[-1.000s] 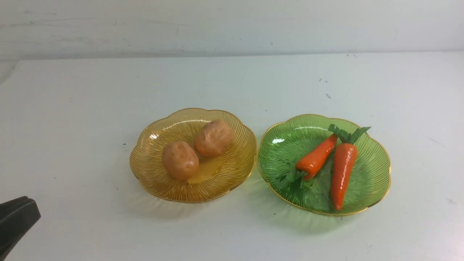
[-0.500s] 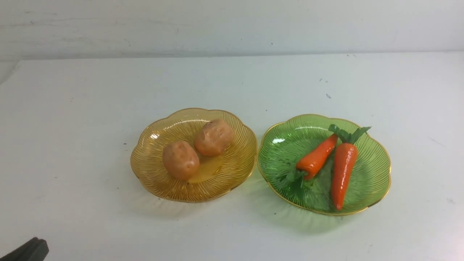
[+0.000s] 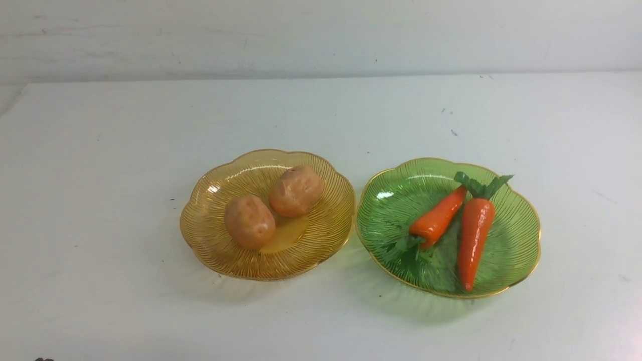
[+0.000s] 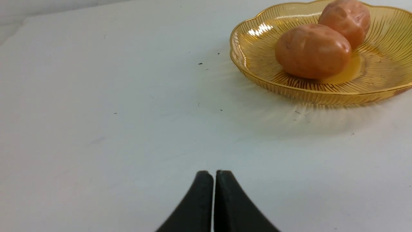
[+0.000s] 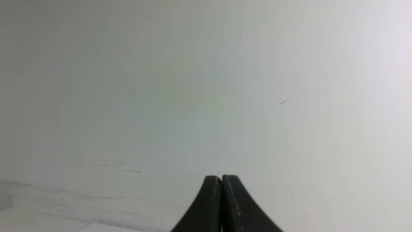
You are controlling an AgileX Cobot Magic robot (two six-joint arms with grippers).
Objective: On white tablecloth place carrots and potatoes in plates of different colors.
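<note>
White tablecloth point(image 3: 110, 175) spreads beneath sorted potatoes point(image 3: 249, 221) and carrots point(image 3: 475, 243); both grippers, left point(image 4: 214, 172) and right point(image 5: 221, 177), closed and empty, should park well clear of the plates point(image 3: 200, 250).

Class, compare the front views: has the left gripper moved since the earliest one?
Yes. Measured against the amber plate, the left gripper has drawn back toward the robot; only a sliver shows at the picture's edge.
</note>
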